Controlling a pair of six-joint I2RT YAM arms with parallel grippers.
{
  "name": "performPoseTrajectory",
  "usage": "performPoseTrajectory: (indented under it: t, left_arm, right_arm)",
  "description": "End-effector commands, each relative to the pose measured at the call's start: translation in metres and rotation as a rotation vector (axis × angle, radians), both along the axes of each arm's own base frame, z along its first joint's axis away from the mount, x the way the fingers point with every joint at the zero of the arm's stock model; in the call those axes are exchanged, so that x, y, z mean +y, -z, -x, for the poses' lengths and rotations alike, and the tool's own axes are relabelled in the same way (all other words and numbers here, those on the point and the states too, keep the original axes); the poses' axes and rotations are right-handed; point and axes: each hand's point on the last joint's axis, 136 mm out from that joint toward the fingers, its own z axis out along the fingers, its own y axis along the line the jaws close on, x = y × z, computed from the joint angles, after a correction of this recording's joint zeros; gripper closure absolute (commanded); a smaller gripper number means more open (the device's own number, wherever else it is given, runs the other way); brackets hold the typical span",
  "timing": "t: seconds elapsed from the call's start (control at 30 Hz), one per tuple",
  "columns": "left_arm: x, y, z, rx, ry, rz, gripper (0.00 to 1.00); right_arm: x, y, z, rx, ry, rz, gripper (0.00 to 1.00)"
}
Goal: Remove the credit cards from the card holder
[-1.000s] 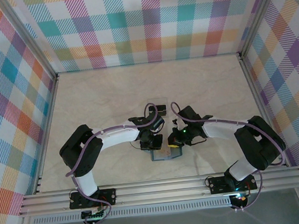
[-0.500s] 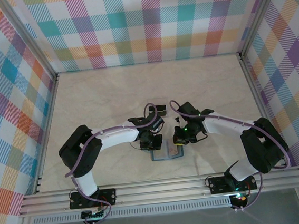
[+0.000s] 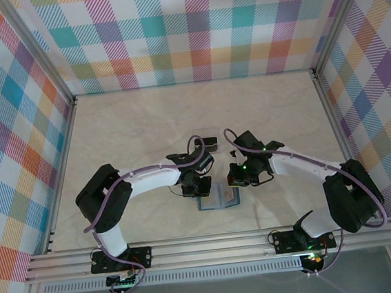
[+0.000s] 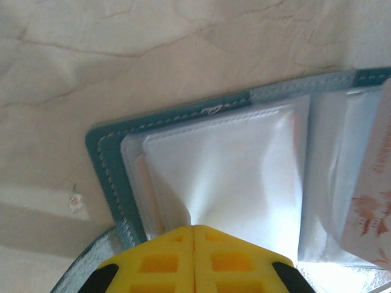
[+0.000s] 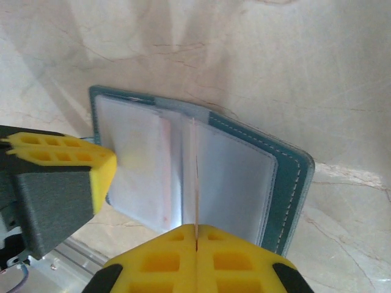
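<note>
Our left gripper (image 4: 194,229) was shut, its yellow tips pinching a clear sleeve (image 4: 232,165) on the holder's left side, and the plastic puckered toward them. Our right gripper (image 5: 196,227) was shut as well, nipping a thin pale leaf (image 5: 195,177) that stood on edge from the fold; bare card or sleeve, we could not tell. The holder (image 5: 292,183) lay open on the table (image 5: 293,67) between both grippers, towards the near edge.

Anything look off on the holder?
Only the clear pocket of the open card holder: it puckers into a tent where the shut left gripper pinches it. No tear visible. The right gripper clamps a thin sheet edge-on.
</note>
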Motion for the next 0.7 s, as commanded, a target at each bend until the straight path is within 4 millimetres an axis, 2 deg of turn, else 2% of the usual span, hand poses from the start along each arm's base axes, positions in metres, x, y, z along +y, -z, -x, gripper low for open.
performPoseTrajectory:
  t: [0.0,0.2,0.37,0.67]
  left_arm:
    - [0.008,-0.012,0.010,0.009,-0.002,-0.010,0.92]
    - [0.007,-0.026,0.007,-0.018,-0.007,0.004,0.92]
    - [0.018,-0.034,0.001,-0.061,-0.034,-0.021,0.92]
    - [0.047,-0.044,-0.013,-0.089,-0.130,-0.008,0.91]
  right_arm:
    - [0.007,-0.021,-0.006,-0.050,-0.013,-0.061,0.98]
    - [0.010,-0.039,-0.015,-0.128,-0.045,-0.068,0.98]
    - [0.007,-0.049,-0.030,-0.215,-0.119,-0.007,0.98]
    - [0.021,-0.061,-0.056,-0.374,-0.483,0.076,0.97]
